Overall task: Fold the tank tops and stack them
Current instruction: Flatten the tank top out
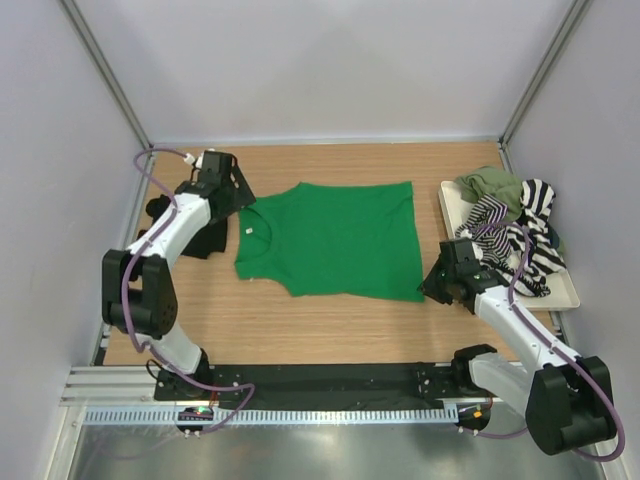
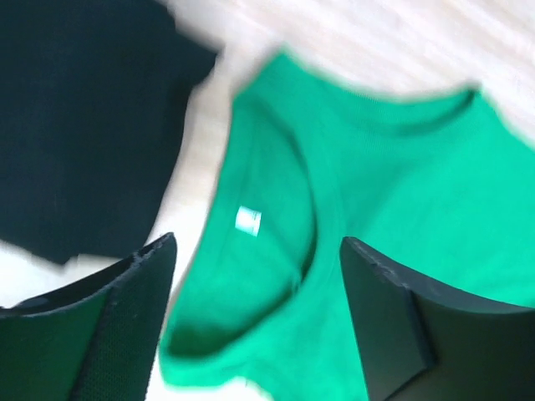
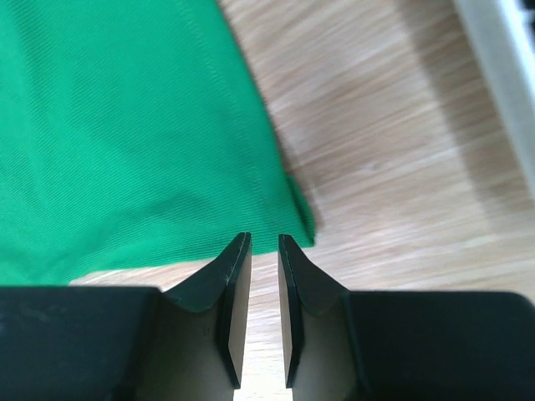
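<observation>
Where it lies, green tank top (image 1: 335,240) spreads flat.

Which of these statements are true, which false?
The green tank top lies spread flat on the table. True.
The left gripper is clamped on its neckline. False: its jaws stand wide open above it.
The striped tank top lies in the tray. True.
The right gripper holds the green hem corner. False: its jaws are slightly apart, empty.
The black one is in the tray. False: the black tank top lies on the table.
</observation>
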Robot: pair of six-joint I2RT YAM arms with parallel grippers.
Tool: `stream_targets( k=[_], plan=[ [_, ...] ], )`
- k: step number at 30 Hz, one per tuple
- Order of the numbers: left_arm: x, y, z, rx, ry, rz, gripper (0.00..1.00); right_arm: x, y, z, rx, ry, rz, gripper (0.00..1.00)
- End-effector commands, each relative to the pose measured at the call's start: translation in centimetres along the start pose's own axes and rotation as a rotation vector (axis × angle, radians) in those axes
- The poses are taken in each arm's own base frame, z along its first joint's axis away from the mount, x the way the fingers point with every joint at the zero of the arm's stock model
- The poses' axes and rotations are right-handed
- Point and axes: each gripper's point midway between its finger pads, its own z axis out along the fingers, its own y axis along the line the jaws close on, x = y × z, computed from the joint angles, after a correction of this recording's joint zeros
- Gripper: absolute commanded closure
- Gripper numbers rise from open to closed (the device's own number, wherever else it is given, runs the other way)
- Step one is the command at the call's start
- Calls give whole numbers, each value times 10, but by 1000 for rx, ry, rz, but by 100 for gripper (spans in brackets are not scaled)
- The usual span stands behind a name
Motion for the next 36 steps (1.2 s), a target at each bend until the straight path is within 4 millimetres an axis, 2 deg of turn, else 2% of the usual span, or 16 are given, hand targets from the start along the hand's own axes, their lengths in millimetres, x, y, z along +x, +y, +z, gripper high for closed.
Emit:
stream_targets(
  k=[1,2,3,5,6,8,9,11,12,18,24,29,31,32,35,36],
  plan=[
    [24,12,-19,1,22,-45,18,-2,21,0,-97,10,-24,74],
    [24,12,-30,23,9,-56,18,-1,21,1,-104,11,-24,74],
    [41,19,-31,25,42,-64,18,-1,21,2,-104,11,-24,74],
    [48,21,-44,52,34,-70,23,1,20,4,-98,14,-24,74],
    [66,29,-43,47,64,-60,25,1,18,5,-93,14,-24,73],
    [77,32,-50,71,73,-61,27,4,14,9,-84,19,-30,67],
    [94,43,-48,51,101,-57,27,4,13,11,-78,18,-30,67],
    [101,47,-50,63,91,-68,28,7,10,14,-78,20,-29,66],
    [113,55,-48,53,110,-67,28,8,9,15,-74,20,-27,66],
    [147,62,-40,83,164,-100,30,9,-5,26,-6,13,-30,61],
    [155,54,-24,111,193,-114,45,7,-10,32,27,-6,-18,70],
    [145,61,-9,38,159,-92,69,5,-13,31,39,-20,-7,82],
    [141,66,-8,9,140,-84,74,6,-14,31,39,-20,-3,88],
    [137,67,-9,4,125,-83,79,7,-15,29,39,-20,-1,99],
    [131,71,-15,-21,111,-68,95,6,-15,23,39,-20,3,99],
    [128,72,-21,-20,105,-69,96,6,-15,21,38,-22,9,99]
  ],
)
